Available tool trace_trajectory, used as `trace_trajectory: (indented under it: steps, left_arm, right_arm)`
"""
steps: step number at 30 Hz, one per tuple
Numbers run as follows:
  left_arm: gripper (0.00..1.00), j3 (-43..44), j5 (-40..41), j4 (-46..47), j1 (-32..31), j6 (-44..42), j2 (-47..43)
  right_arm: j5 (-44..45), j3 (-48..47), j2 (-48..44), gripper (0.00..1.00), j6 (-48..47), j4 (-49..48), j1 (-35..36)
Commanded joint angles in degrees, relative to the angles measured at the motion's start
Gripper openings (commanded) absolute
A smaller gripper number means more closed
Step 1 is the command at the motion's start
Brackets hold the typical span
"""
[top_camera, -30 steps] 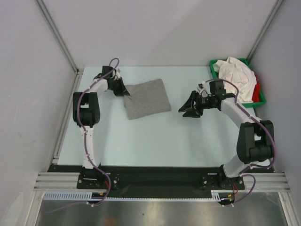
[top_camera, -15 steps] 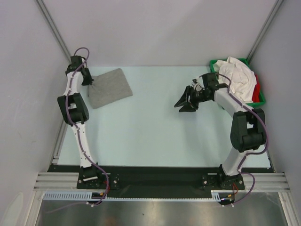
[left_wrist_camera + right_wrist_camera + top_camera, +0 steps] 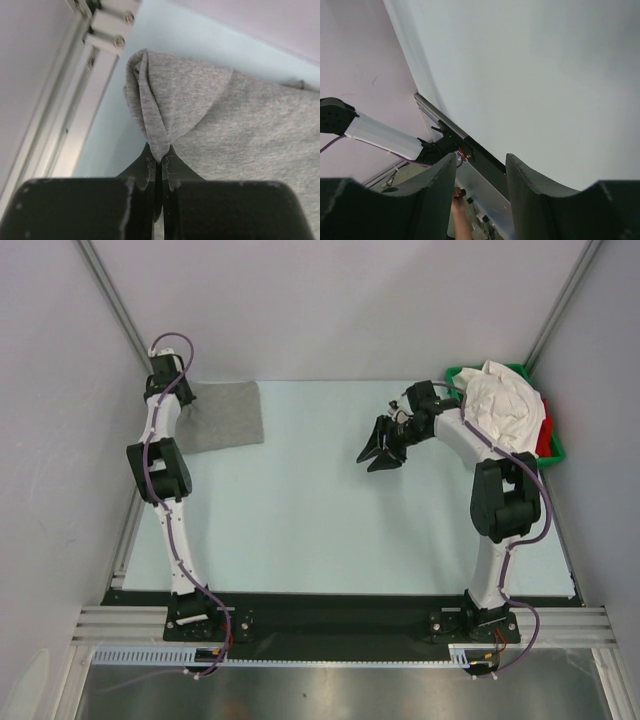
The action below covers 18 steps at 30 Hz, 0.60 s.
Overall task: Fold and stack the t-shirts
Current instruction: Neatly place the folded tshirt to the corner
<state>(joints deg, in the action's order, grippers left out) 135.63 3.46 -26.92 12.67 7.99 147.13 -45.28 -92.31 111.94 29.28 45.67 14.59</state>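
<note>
A folded heather grey t-shirt (image 3: 222, 417) lies at the table's far left corner. My left gripper (image 3: 183, 411) is shut on its left edge; in the left wrist view the grey t-shirt (image 3: 235, 115) bunches into a fold pinched between my closed left gripper (image 3: 160, 160). My right gripper (image 3: 380, 448) is open and empty above the middle of the table, far right of the grey shirt; in the right wrist view my right gripper (image 3: 481, 175) holds nothing. White t-shirts (image 3: 505, 405) and a red one (image 3: 544, 436) are heaped in the green tray (image 3: 458, 380).
The green tray stands at the far right corner against the wall. An aluminium frame rail (image 3: 65, 95) runs just left of the grey shirt. The arm bases sit on the black bar (image 3: 340, 615) at the near edge.
My left gripper has dragged the grey shirt from left of the table's middle to the far left corner. My right arm has swung its open gripper left and a little farther back.
</note>
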Motion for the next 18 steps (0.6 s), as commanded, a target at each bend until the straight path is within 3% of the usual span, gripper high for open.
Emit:
trace_trajectory:
  steps: [1,11,14,15,17,18]
  left_arm:
    - [0.00,0.0,3.7,12.1,0.3,0.4,-1.1]
    - [0.00,4.8,1.8,19.8,0.5,2.6,2.6]
    - [0.27,4.8,2.5,19.4,0.6,2.2,2.5]
    - [0.46,4.6,2.5,19.1,0.6,1.9,2.4]
    - [0.58,4.5,4.6,18.2,0.5,1.2,0.6]
    - [0.71,3.9,5.8,16.9,0.5,1.2,-0.5]
  right_arm:
    - [0.5,-2.8,0.9,0.50,-1.0,3.0,0.3]
    - [1.4,-3.5,1.3,0.50,-0.5,3.9,0.3]
    - [1.4,-3.0,1.2,0.50,-0.1,3.5,0.7]
    - [1.4,-2.8,0.9,0.50,0.0,3.3,1.0]
    - [1.5,-1.7,0.5,0.50,0.5,2.3,1.3]
    - [1.4,-1.2,-0.2,0.50,0.7,1.8,1.7]
